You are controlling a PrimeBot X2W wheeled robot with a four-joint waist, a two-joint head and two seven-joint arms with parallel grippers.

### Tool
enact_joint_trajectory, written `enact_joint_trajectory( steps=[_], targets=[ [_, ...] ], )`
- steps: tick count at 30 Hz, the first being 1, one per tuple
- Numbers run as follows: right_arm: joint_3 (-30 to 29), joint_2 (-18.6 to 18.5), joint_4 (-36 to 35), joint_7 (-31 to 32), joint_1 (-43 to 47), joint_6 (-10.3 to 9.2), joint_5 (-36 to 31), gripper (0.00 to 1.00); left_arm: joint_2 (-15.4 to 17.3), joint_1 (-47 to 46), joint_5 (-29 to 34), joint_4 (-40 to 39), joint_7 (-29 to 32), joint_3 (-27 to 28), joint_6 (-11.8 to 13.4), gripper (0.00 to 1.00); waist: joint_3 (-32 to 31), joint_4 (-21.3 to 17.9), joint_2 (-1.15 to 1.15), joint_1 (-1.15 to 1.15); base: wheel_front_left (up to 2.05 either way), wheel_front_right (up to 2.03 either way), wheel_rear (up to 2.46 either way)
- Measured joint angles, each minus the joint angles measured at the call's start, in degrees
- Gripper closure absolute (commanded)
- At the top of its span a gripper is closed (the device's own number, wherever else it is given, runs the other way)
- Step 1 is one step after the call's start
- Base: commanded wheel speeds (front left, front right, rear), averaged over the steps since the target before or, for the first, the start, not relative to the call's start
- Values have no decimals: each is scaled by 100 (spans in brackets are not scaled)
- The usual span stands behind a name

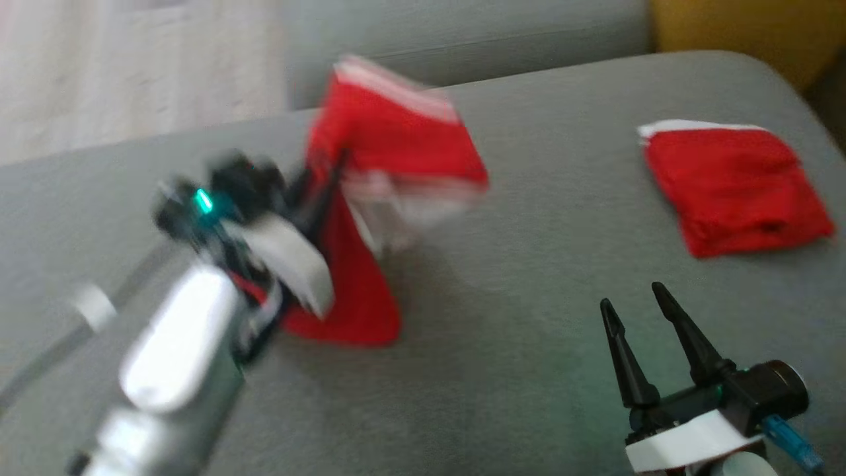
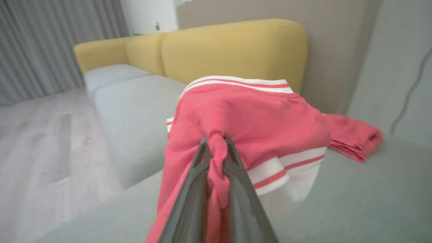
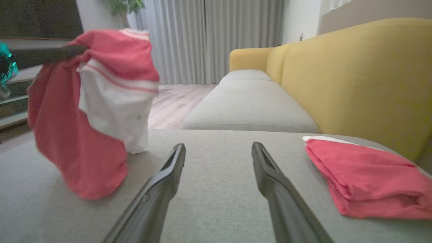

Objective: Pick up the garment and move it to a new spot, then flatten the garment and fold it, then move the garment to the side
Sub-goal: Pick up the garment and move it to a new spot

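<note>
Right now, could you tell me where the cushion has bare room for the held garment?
Widest bare patch of the grey cushion: between the held garment and the folded red garment, ahead of the open right pincer. Crowded at the far right, where the folded piece lies.

Grey cushioned seat (image 1: 529, 370), folded red cloth (image 1: 733, 188) at its right, lower end of red-and-white garment (image 1: 362, 291) on its left

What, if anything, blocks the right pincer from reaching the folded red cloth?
Probably yes: nothing blocks it. The open right pincer has just bare grey cushion between it and the folded red cloth.
</note>
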Motion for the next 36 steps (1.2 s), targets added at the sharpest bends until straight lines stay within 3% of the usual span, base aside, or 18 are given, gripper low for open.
enact_joint_trajectory(
  steps=[5, 12, 13, 14, 21, 28, 36],
  targets=[
    [-8, 108, 63, 0, -26, 0, 63, 0, -326, 985, 118, 59, -337, -537, 162, 100, 0, -635, 0, 0, 0, 0, 0],
    [-47, 152, 168, 4, -361, 0, 174, 0, -990, 1111, 502, 1474, -1204, -1005, 361, 100, 563, -925, 0, 3, 0, 0, 0],
    [-78, 156, 211, 4, -444, 0, 212, 0, -1083, 1054, 571, 1863, -1502, -1023, 500, 58, 697, -923, 0, 3, 0, 0, 0],
    [-108, 159, 236, 4, -458, 0, 212, 0, -1139, 1003, 570, 2009, -1641, -1026, 557, 0, 731, -899, 0, 4, 0, 0, 0],
    [-297, 196, 510, 5, -346, 0, 210, 0, -1303, 1140, 508, 1929, -2249, -1007, 1009, 0, 406, -636, 0, 2, 0, 0, 0],
    [-688, 357, 616, 5, 240, 0, 125, 0, -1268, 2655, 723, 24, -2269, -51, 1766, 0, -172, -83, 0, 0, 0, 0, 0],
    [-758, 501, 588, 5, 429, 0, 42, 0, -1037, 4353, 1419, -1213, -2271, 749, 1895, 0, -681, 466, 0, -1, 0, 0, 0]
  ],
)
